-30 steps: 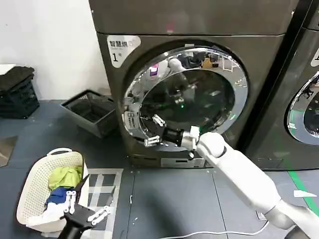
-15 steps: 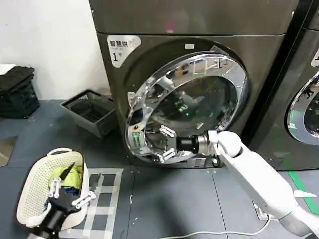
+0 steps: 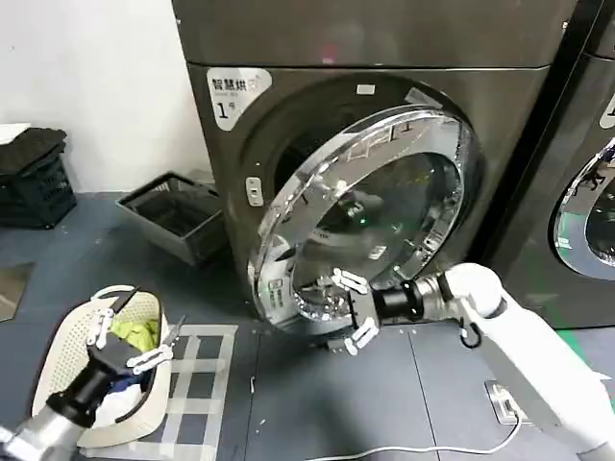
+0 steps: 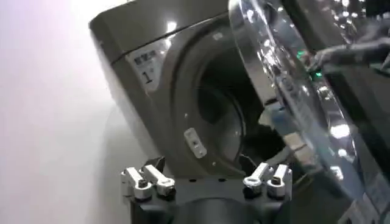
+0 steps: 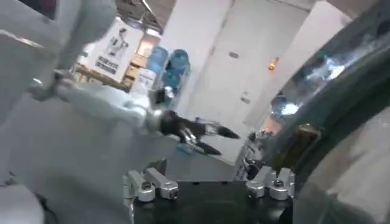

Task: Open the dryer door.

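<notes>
The dryer door (image 3: 370, 216) stands partly swung out from the drum mouth, hinged at its 3 o'clock side. The right gripper (image 3: 354, 312), fingers spread and gripping nothing, sits at the door's 6 o'clock rim. The left gripper (image 3: 130, 344) hangs released over the laundry basket (image 3: 58, 370). A white label (image 3: 233, 93) reads "1".

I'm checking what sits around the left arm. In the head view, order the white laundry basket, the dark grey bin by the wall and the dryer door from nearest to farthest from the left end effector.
1. White laundry basket: the left end effector hovers right over it, open.
2. Dark grey bin: farther back, by the wall, beside the dryer.
3. Dryer door: off to the right, swung ajar, with the open right end effector at its lower rim.
</notes>
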`<state>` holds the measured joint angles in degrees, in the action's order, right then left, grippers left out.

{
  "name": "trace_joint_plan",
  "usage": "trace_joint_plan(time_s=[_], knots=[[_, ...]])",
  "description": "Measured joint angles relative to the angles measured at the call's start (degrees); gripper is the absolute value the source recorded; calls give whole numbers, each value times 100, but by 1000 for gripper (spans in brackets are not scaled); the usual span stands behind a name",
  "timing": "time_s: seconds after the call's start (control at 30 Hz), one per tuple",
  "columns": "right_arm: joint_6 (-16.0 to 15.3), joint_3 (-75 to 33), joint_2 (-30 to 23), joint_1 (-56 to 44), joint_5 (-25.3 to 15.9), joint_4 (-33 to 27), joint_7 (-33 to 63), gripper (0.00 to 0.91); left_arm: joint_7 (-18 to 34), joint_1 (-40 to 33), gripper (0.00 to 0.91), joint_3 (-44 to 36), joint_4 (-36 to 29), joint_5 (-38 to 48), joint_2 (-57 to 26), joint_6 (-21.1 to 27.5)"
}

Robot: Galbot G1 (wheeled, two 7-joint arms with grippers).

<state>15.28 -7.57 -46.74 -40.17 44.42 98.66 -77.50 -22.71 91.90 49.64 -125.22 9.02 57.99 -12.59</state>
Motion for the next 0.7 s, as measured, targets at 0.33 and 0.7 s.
trace_joint_plan(time_s=[0.33, 0.7], knots=[[-100, -935, 461, -936, 158, 736, -316, 907, 0, -902, 907, -673, 539, -110, -775, 18], [325, -2775, 331, -2749, 10, 1159, 147, 907, -21, -2189, 907, -1522, 1321, 132, -1550, -222]])
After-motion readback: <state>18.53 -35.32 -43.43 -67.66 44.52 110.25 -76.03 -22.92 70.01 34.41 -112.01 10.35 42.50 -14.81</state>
